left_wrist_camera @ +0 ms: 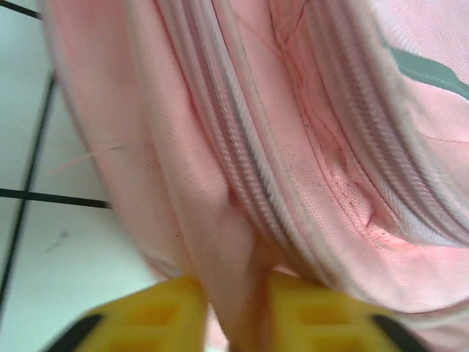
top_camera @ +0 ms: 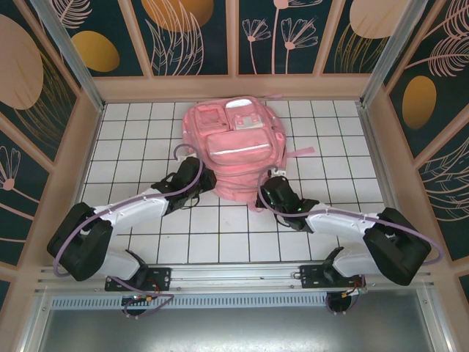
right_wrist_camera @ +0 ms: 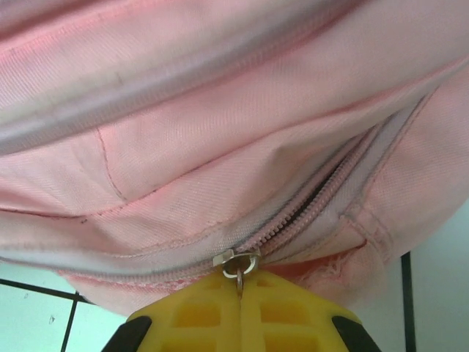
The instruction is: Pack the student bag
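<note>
Your student bag (top_camera: 233, 150) lies flat on the white gridded table (top_camera: 132, 147), at the middle of the far half, with its front pockets facing up. A pale reflective stripe (top_camera: 238, 150) runs across the front. Its near end points toward the arm bases, and a pink strap (top_camera: 300, 152) trails off its right side onto the tiles.

Your right gripper (right_wrist_camera: 240, 290) is at the bag's near right corner. In the right wrist view its yellow fingers are pressed together on the small metal zip pull (right_wrist_camera: 238, 265), which hangs from the slider straight down into the seam between them. Up and to the right of the slider, the zip (right_wrist_camera: 311, 202) shows a narrow dark gap between its teeth.

Your left gripper (left_wrist_camera: 236, 319) is at the bag's near left corner. In the left wrist view its yellow fingers (left_wrist_camera: 157, 315) stand a little apart, with a fold of pink fabric running down between them. That fold fills the gap, but the view is close and blurred, so you cannot tell whether the pads are pinching it or only flanking it. Ribbed zip tracks (left_wrist_camera: 242, 154) run diagonally across the fabric above the fingers.

Both forearms angle inward from the near edge toward the bag, each with a lilac cable (top_camera: 88, 227) looping along it. Dark wall panels (top_camera: 190, 37) painted with leaves and orange discs enclose the table on three sides.
</note>
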